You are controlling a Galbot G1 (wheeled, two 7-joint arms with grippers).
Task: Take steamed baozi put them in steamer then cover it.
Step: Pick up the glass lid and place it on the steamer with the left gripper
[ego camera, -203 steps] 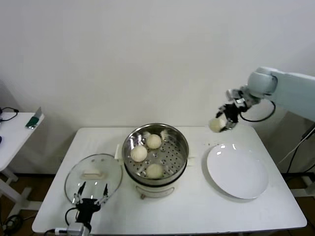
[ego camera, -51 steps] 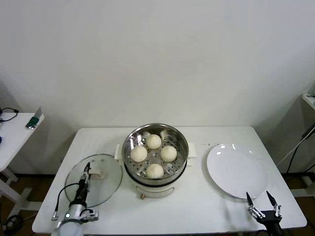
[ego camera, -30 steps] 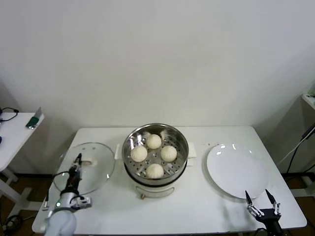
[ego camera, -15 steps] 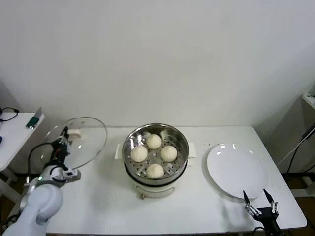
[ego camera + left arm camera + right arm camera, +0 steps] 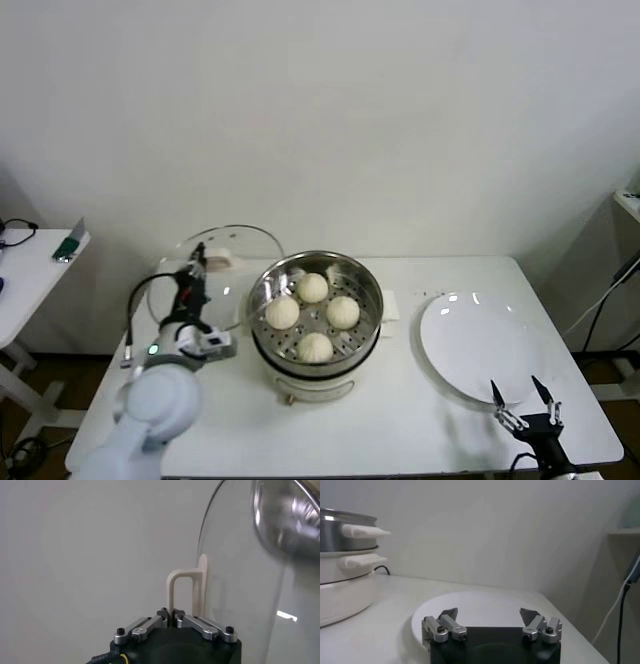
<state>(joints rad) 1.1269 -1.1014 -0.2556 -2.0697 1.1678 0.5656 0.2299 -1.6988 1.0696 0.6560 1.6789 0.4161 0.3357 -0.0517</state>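
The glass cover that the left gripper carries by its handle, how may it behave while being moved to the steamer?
The cover looks like stiff glass with a metal rim, so probably fragile if knocked against the steamer. The left gripper pinches only the thin white handle, and the cover hangs tilted, so it may swing or slip.

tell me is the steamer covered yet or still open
Still open. The steamer shows all four baozi uncovered; the left gripper holds the cover by its handle, raised and tilted at its left.
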